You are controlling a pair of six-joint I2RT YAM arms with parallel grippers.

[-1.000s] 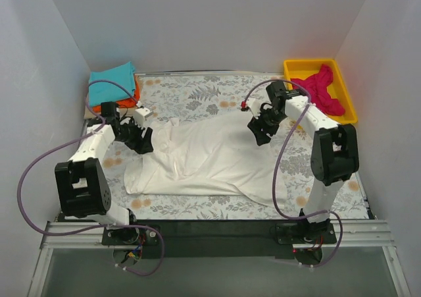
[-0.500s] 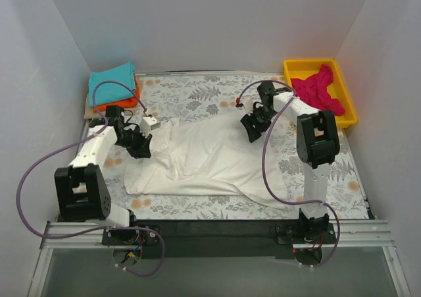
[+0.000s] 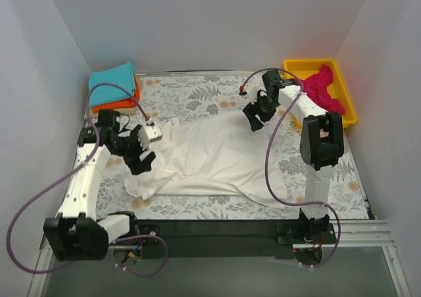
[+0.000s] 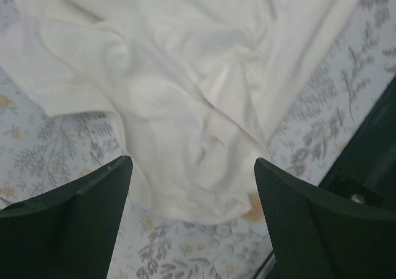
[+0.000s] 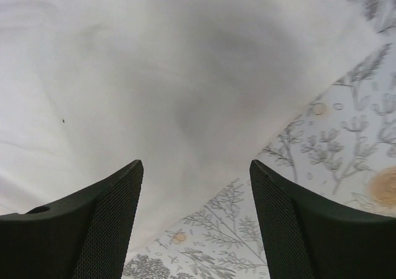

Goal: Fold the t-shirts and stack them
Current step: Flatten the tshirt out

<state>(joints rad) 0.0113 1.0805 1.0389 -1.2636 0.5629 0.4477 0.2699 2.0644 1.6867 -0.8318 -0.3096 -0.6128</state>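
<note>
A cream-white t-shirt (image 3: 210, 159) lies spread and wrinkled across the middle of the floral table cloth. My left gripper (image 3: 146, 160) is open above its bunched left end (image 4: 185, 137), holding nothing. My right gripper (image 3: 252, 120) is open above the shirt's far right edge (image 5: 185, 93), also empty. A folded teal t-shirt (image 3: 113, 83) lies on an orange one (image 3: 108, 104) at the back left. A magenta-pink t-shirt (image 3: 320, 89) sits crumpled in the yellow bin.
The yellow bin (image 3: 297, 67) stands at the back right corner. White walls close in the table on three sides. The black rail (image 3: 217, 230) with the arm bases runs along the near edge; it shows in the left wrist view (image 4: 371, 149).
My left arm swung toward the near edge, its gripper now over the shirt's left end, which has bunched up more. My right gripper moved a little farther back along the shirt's right edge.
</note>
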